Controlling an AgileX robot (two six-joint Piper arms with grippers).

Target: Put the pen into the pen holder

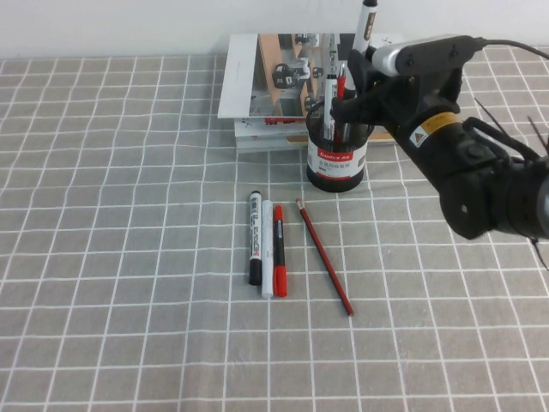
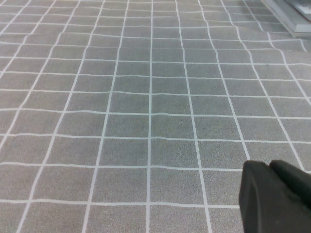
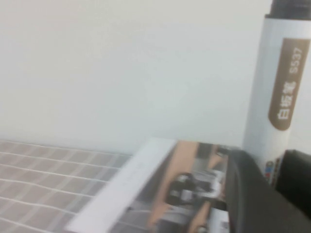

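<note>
The right gripper [image 1: 360, 73] is above the pen holder [image 1: 335, 146], at the far right part of the table [image 1: 129, 257]. Its jaws are closed on the pen [image 1: 364, 26], which stands nearly upright with its black tip at the top and its lower part between the fingers. In the right wrist view the pen [image 3: 277, 92] shows a white barrel with a brown printed label, clamped between 2 dark fingers [image 3: 252, 194].

The pen is raised over the holder's rim; whether its lower end has entered the opening cannot be told. The holder is a black mesh cup with a white band, already containing several pens. It stands just in front of a stack of books [image 1: 274, 86].

On the checked cloth nearer the robot lie 4 items: a black-and-white marker [image 1: 255, 238], a white pen [image 1: 267, 249] touching it, a red pen [image 1: 280, 251] beside that, and a red pencil [image 1: 324, 256] lying at an angle slightly apart.

The left gripper [image 2: 277, 199] appears only in the left wrist view, as a dark shape over bare cloth. Its jaws are closed on nothing.
</note>
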